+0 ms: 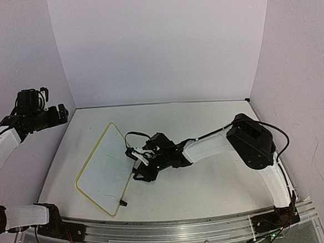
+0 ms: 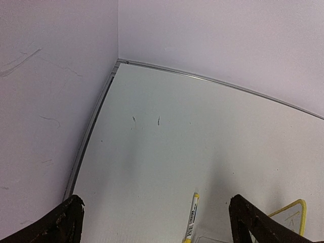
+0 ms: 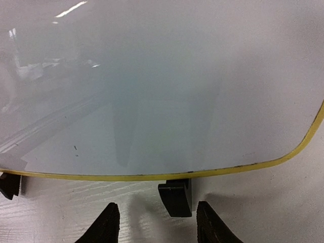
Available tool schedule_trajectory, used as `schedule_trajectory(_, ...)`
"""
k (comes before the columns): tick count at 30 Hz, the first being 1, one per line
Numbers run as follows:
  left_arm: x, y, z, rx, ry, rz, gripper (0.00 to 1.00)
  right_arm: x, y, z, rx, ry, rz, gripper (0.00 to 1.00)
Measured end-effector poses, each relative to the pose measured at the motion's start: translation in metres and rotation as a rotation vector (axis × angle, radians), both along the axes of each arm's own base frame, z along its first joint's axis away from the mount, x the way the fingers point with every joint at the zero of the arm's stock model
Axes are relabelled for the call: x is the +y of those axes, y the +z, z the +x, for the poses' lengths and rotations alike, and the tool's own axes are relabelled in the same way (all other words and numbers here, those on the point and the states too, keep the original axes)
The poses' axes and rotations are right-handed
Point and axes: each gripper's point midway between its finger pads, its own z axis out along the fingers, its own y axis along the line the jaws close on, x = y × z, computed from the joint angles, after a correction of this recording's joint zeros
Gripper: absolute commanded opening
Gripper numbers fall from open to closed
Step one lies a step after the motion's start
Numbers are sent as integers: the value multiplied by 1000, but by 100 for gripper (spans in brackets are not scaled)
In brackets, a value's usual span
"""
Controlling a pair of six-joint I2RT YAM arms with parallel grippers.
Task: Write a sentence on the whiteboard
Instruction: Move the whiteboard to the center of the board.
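The whiteboard (image 1: 104,167) stands tilted on the table (image 1: 211,187); probably light, stiff, slick-faced; best gripped by its rim; right gripper (image 3: 157,216) parted astride its black clip foot (image 3: 175,198), grasping nothing; left gripper (image 2: 155,208) spread wide, well away.
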Motion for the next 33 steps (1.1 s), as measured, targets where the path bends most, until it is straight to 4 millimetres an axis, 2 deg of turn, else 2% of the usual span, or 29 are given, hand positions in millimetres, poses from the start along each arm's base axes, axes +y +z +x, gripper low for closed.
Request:
schedule_trajectory(4,0,0,0,0,-2,-1,99,7,-4,4,-17,3,3,40)
schedule_trajectory(11,-1,0,0,0,-7,-4,99,11,-6,13,-55,-14,-2,15)
schedule_trajectory(17,-1,0,0,0,-7,-5,99,10,-9,19,-130,-55,-6,1)
schedule_trajectory(20,-1,0,0,1,-7,-4,99,5,-8,20,-161,-113,4,0)
schedule_trajectory(24,-1,0,0,1,-7,-4,99,-21,-8,25,-212,-210,-36,0)
schedule_trajectory(33,-2,-3,0,5,-9,-7,98,-104,-4,45,-314,-537,-177,0)
